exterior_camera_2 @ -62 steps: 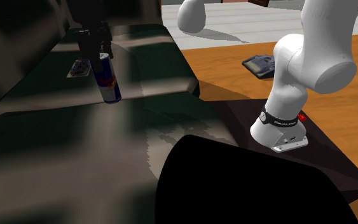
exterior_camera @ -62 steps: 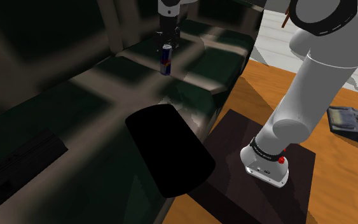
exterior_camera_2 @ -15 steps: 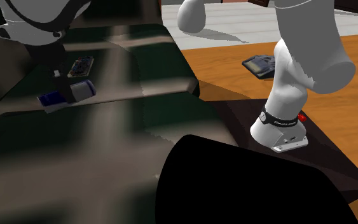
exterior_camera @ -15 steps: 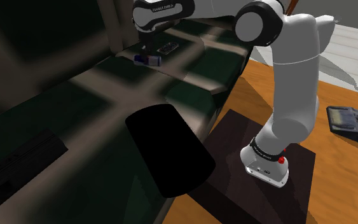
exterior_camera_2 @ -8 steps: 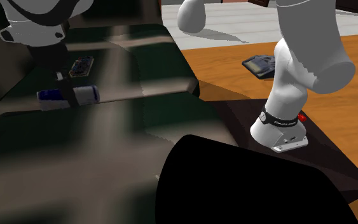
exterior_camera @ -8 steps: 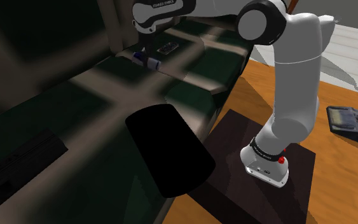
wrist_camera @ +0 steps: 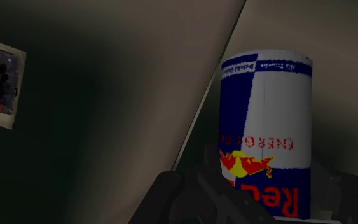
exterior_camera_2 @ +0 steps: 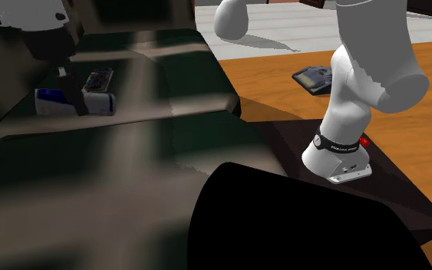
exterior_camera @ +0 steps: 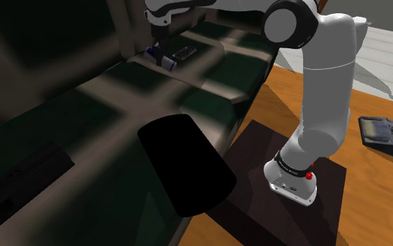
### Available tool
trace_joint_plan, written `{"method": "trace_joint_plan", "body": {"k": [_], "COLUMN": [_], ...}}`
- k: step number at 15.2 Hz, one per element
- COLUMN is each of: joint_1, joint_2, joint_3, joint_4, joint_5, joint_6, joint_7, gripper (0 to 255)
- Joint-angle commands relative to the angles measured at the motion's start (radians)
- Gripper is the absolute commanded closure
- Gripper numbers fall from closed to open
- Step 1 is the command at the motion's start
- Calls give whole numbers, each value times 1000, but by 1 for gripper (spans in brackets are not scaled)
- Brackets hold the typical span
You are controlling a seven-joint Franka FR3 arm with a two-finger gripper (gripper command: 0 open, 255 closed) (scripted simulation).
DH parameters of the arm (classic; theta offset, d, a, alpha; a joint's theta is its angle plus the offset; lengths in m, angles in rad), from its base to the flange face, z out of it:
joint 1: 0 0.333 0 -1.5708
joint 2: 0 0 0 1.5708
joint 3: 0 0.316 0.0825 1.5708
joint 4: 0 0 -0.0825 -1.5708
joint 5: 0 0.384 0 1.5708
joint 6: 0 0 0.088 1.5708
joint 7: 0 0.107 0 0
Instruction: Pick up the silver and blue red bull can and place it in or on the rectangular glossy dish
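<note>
Fingers of the all-black two-finger gripper [exterior_camera_2: 74,104] are closed on the silver and blue Red Bull can [exterior_camera_2: 51,101], clasping it about its middle at the second exterior view's far left. Its long axis lies level, nine to three o'clock, with the blue-and-white half toward nine and the silver half toward three. Which end is its top is hard to make out, and whether it touches the surface below I cannot tell. At about one o'clock from the can, near but apart, lies the small rectangular dish [exterior_camera_2: 99,79], dark-patterned with a pale rim. Both are over a dark green cushioned surface [exterior_camera_2: 176,84] crossed by tan bands. A black rounded shape [exterior_camera_2: 298,222] is cut off by the lower edge. Further right, the white arm's base [exterior_camera_2: 338,157] stands on a dark box stand [exterior_camera_2: 406,207] on an orange wooden floor [exterior_camera_2: 268,84], with a grey flat object [exterior_camera_2: 312,77] at about twelve o'clock from the base
</note>
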Motion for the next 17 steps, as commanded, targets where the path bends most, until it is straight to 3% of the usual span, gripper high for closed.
{"method": "trace_joint_plan", "body": {"k": [1,17], "joint_1": [0,5], "joint_2": [3,43], "joint_3": [0,0], "joint_4": [31,305], "joint_5": [0,-3], "joint_6": [-28,-261], "joint_7": [0,8], "gripper": [255,255]}}
